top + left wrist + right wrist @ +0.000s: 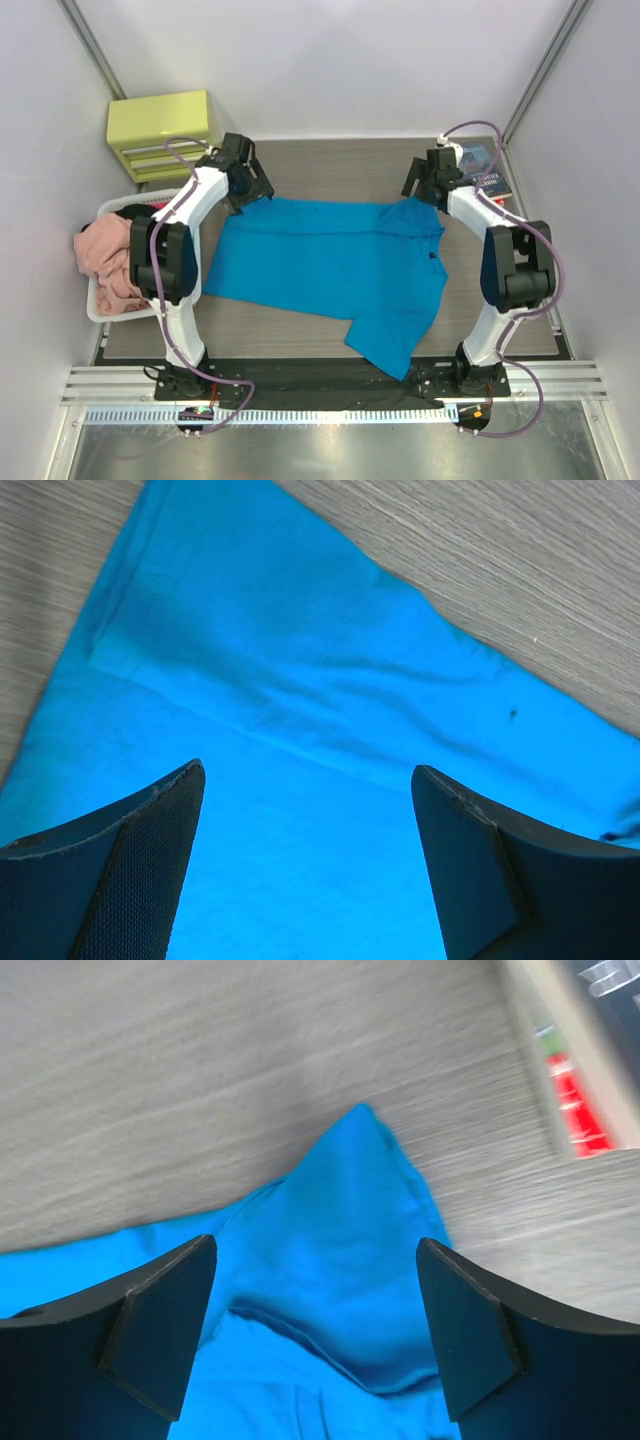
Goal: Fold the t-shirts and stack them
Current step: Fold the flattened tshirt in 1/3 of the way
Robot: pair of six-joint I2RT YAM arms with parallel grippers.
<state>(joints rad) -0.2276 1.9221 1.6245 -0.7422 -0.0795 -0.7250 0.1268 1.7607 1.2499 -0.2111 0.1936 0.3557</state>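
The turquoise t-shirt (330, 265) lies spread across the middle of the worktop (330, 165). The left hand (305, 772) hangs over the shirt's far-left corner and the right hand (315, 1248) over its far-right corner. Both have fingers apart and hold nothing. A clean fold probably needs both corners pinched level, then drawn evenly toward the near hem, with the cloth kept taut

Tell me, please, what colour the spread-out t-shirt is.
The t-shirt is turquoise-blue, clearest in the top external view.
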